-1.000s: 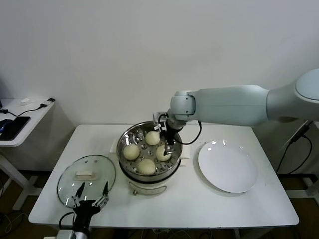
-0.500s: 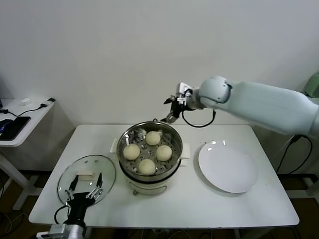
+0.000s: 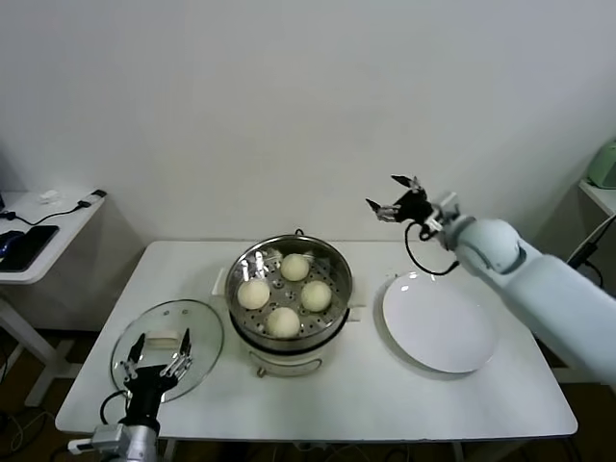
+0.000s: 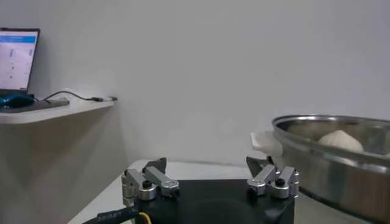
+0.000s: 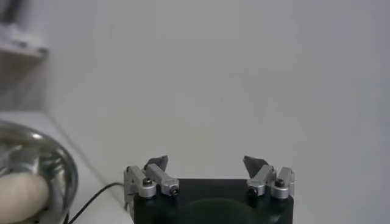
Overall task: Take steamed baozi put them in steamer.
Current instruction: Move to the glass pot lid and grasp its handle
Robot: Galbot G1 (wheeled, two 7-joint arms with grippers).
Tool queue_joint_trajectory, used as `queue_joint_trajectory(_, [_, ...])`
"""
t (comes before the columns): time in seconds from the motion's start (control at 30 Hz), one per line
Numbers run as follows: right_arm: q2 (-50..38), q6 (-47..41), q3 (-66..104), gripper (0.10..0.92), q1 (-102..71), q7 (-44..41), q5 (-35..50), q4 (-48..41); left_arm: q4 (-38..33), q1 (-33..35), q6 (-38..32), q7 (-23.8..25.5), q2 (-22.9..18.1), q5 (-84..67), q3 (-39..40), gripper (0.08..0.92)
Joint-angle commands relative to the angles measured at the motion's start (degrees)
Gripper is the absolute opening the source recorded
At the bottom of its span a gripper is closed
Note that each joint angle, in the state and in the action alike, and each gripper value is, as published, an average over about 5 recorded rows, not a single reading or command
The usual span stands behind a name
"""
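All four buns sit in the steamer, left of and below the raised right gripper.

The four steamed baozi (image 3: 285, 294) rest on the perforated tray of the steamer (image 3: 246, 265), mid-surface. The right gripper (image 3: 395, 199) hangs high, above the far edge of the empty white plate (image 3: 440, 322), jaws spread and holding nothing, its arm reaching in from the right. The left gripper (image 3: 157, 352) idles at the near left by the glass lid (image 3: 205, 328), jaws spread too.

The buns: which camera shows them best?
The head view: all four buns sit in plain sight inside the steamer. The left wrist view shows only one bun top over the rim; the right wrist view catches part of one.
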Motion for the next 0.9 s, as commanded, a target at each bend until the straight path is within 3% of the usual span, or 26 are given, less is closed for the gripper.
queue_joint_trajectory(0.03, [11.42, 19.93, 42.47, 0.823, -50.14, 2.12, -8.36, 1.69, 2.69, -2.05, -2.06, -1.1, 0.73, 3.43, -0.1, 0.823])
queue_joint_trajectory(0.27, [18.66, 28.39, 43.1, 0.823, -55.62, 0.84, -9.54, 0.03, 5.28, -2.2, -7.32, -5.46, 1.46, 11.95, -0.37, 0.823])
queue_joint_trajectory(0.57, [23.38, 26.22, 41.8, 0.823, -58.75, 3.56, -12.35, 1.54, 11.37, -2.55, -15.08, -16.5, 3.23, 55.51, -4.42, 0.823])
queue_joint_trajectory(0.7, [24.49, 22.9, 41.02, 0.823, -58.94, 4.94, -12.99, 2.78, 14.68, -2.35, -14.4, -18.56, 4.19, 73.79, -5.26, 0.823])
queue_joint_trajectory(0.9, [25.5, 20.77, 39.97, 0.823, -58.16, 5.33, -16.45, 3.07, 21.79, -3.91, -9.66, -18.52, 5.22, 82.7, -4.09, 0.823])
